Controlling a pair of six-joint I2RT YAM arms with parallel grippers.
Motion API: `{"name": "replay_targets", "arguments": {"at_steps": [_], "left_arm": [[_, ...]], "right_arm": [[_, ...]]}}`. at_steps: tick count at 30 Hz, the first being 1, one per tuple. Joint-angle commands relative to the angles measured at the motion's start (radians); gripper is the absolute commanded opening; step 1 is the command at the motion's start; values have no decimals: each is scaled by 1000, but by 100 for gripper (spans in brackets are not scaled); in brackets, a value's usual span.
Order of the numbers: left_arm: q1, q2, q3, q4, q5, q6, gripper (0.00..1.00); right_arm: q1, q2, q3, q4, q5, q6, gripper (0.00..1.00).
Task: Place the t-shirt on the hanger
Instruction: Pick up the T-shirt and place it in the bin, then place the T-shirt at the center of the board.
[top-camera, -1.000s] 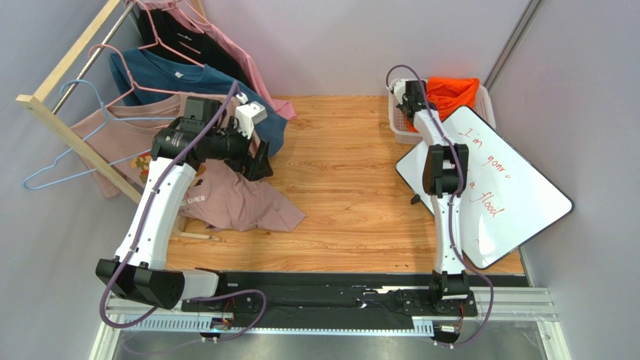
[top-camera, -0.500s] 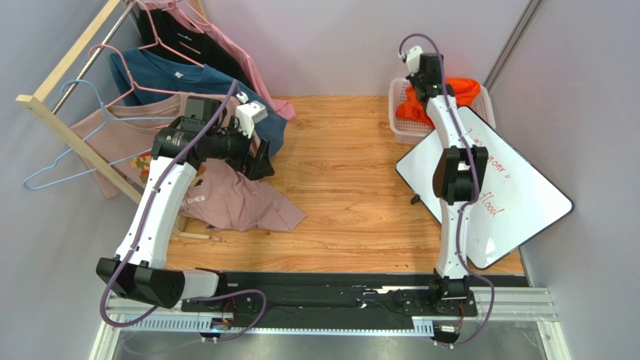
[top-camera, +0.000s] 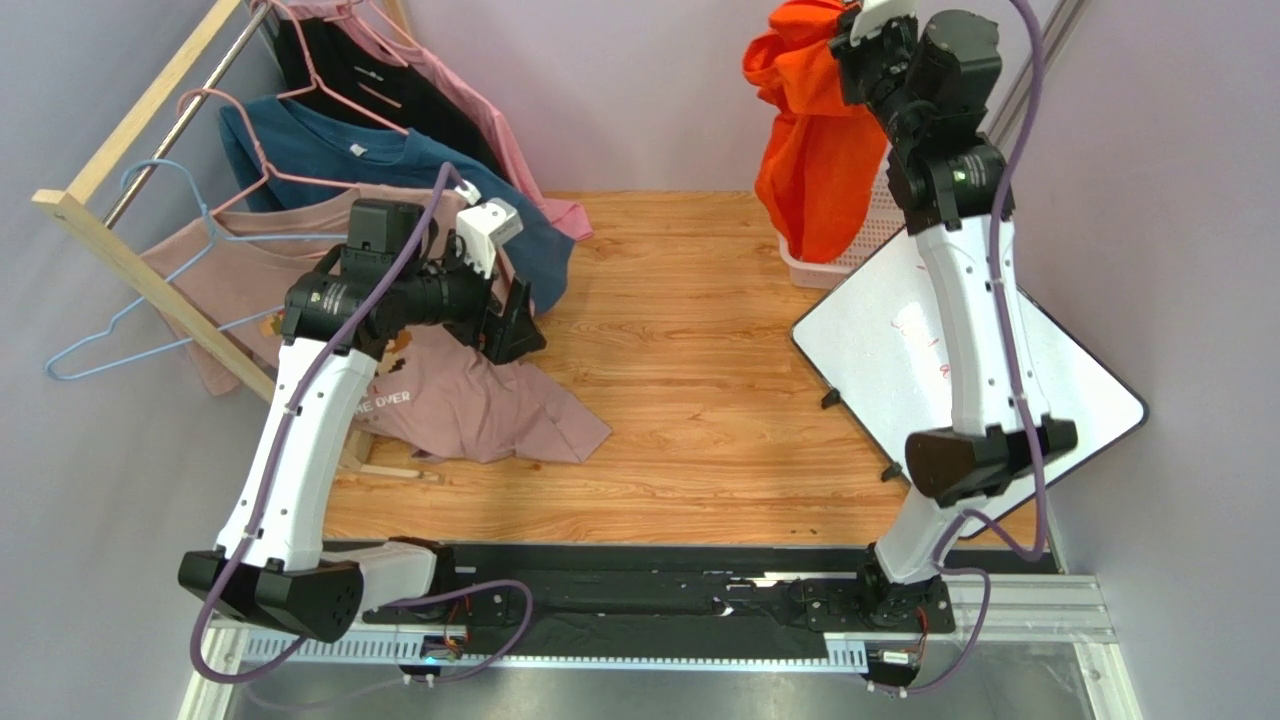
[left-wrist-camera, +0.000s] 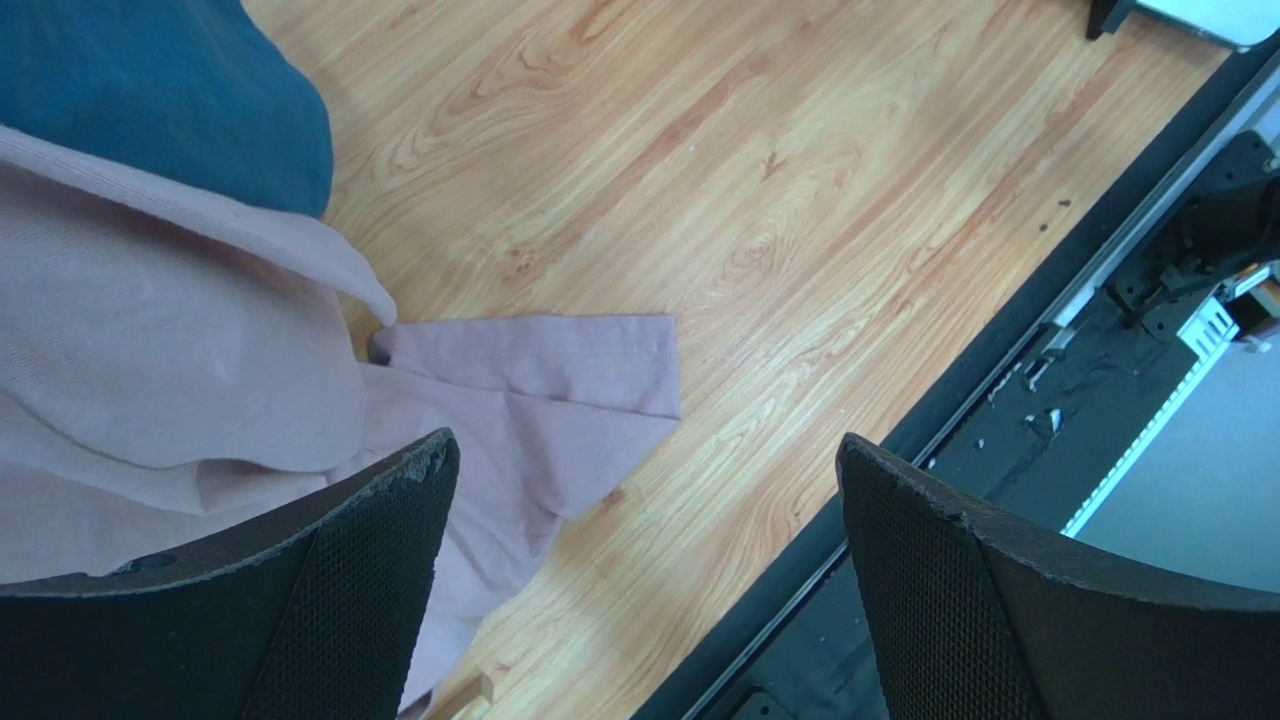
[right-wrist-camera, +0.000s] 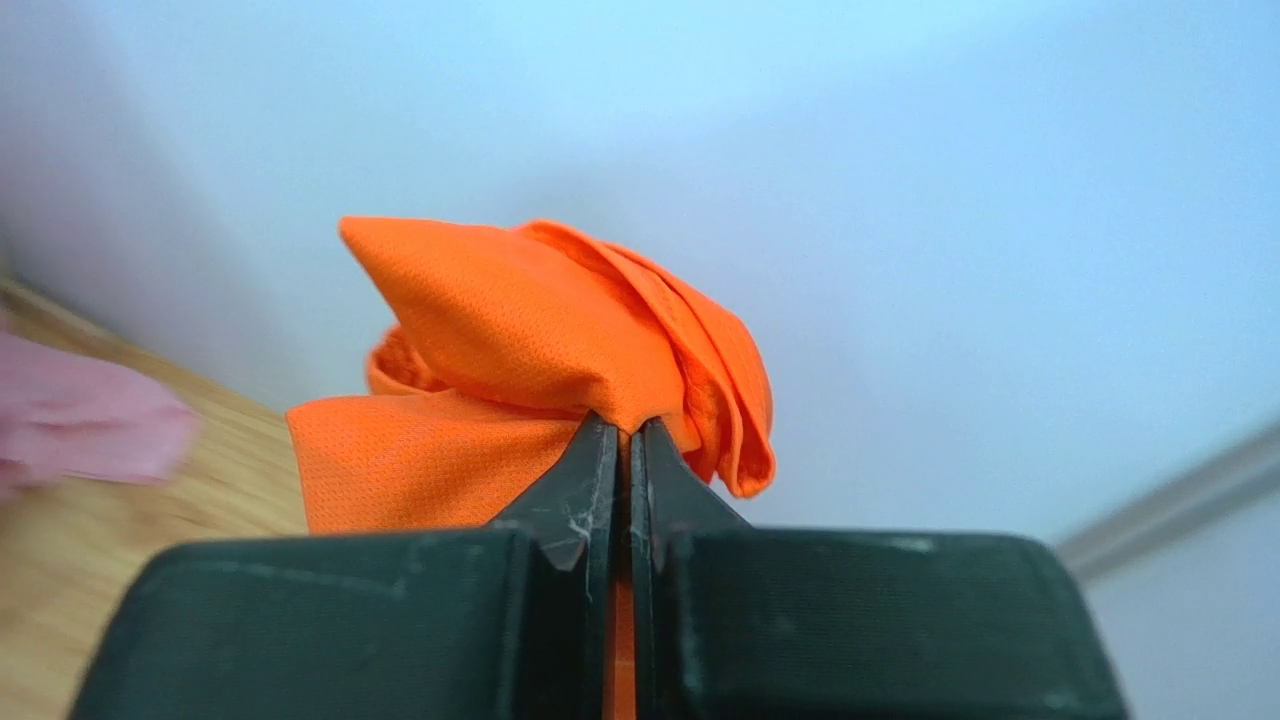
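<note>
At about nine o'clock in the overhead view you have the thin light-blue wire hanger (top-camera: 128, 293), hooked on the pale wooden clothes rail (top-camera: 143, 102) and bare of any garment. Along the rail toward eleven o'clock hang the pink wire hangers (top-camera: 323, 90) and the dark teal shirt (top-camera: 323, 143). Below them the dusty-pink printed shirt (top-camera: 481, 398) spills onto the wood-grain tabletop (top-camera: 691, 345). Your left gripper (top-camera: 511, 323) sits at ten o'clock, just over that pink cloth. From its wrist camera the left gripper (left-wrist-camera: 646, 600) is spread wide with nothing between the black fingers (left-wrist-camera: 301, 600). A pink sleeve and bare wood lie under the gap. Moving right, the plain bright orange t-shirt (top-camera: 812, 165) is at one o'clock, well apart from the blue hanger. It hangs in a bunched column from your right gripper (top-camera: 857, 30), which is raised high near the back wall. From the right wrist camera, the right gripper (right-wrist-camera: 628, 450) is pinched tight on a gathered fold of the orange t-shirt (right-wrist-camera: 526, 345), jaws nearly meeting. The shirt's lower end hangs over the pale pink lattice basket (top-camera: 819, 267); you cannot tell whether cloth touches it. At three o'clock the white dry-erase board (top-camera: 1052, 375) lies tilted behind the right arm.
</note>
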Motion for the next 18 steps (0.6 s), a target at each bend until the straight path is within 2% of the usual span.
{"name": "replay_targets", "arguments": {"at_steps": [1, 7, 12, 13, 16, 17, 18], "left_arm": [[-6, -58, 27, 52, 34, -36, 99], [-6, -101, 8, 64, 47, -45, 99], [-6, -127, -21, 76, 57, -33, 99], [-6, -132, -27, 80, 63, -25, 99], [-6, -144, -67, 81, 100, 10, 99], [-6, -153, -94, 78, 128, 27, 99], [-6, -159, -108, 57, 145, 53, 99]], "right_arm": [[130, -162, 15, 48, -166, 54, 0], [254, -245, 31, 88, -174, 81, 0], [257, -245, 41, 81, -215, 204, 0], [257, -251, 18, 70, -220, 268, 0], [256, -315, -186, 1, -241, 359, 0], [256, -340, -372, -11, -235, 406, 3], [253, -363, -471, -33, -224, 419, 11]]}}
